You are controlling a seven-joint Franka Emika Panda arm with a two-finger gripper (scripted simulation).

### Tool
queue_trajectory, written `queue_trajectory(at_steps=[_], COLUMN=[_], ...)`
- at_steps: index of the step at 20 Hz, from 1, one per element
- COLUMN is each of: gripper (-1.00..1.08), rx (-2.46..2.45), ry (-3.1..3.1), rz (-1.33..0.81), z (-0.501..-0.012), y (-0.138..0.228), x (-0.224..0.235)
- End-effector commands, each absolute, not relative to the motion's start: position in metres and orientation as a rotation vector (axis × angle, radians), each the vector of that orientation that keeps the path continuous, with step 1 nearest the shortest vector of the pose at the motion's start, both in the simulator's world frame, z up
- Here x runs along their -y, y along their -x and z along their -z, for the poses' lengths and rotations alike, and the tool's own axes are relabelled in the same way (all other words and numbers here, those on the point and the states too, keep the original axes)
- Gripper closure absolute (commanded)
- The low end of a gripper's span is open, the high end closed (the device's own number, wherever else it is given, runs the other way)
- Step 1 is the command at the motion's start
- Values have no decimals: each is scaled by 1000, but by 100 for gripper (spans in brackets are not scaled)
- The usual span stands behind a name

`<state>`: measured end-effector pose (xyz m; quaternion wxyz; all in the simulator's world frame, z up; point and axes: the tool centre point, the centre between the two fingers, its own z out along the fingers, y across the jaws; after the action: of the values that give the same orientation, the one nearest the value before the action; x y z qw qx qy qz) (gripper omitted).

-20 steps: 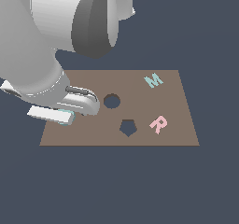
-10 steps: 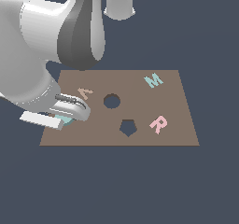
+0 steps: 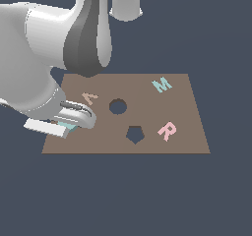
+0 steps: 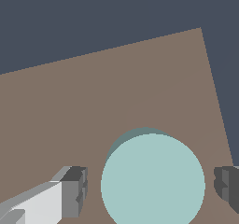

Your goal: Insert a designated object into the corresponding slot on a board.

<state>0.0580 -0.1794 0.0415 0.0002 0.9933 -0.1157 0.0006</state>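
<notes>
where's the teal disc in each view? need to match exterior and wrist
Exterior view: only a teal sliver of the small flat round teal disc shows, under the pincer at the exterior view's left end of the flat brown rectangular board.
Wrist view: the disc fills the foreground, lying between the two dark fingertips, gaps on both sides.
Shared landmark: the brown board beneath the disc.

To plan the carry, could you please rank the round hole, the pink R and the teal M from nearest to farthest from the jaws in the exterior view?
From the gripper:
1. Round hole, mid-board, nearest.
2. Pink R, toward the exterior view's right.
3. Teal M, far right corner; nearly level with the R, so that order is uncertain.
</notes>
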Motion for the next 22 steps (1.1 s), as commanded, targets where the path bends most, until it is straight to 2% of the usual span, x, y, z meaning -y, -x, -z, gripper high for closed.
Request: queue_trajectory(at_steps=[1, 4, 5, 22], gripper=[-92, -92, 108, 108], rx=[363, 363, 363, 400], ry=[-3121, -3121, -3121, -3116], rz=[0, 0, 0, -1], z=[-33, -30, -30, -31], y=[-58, -57, -57, -54], x=[179, 179, 179, 176])
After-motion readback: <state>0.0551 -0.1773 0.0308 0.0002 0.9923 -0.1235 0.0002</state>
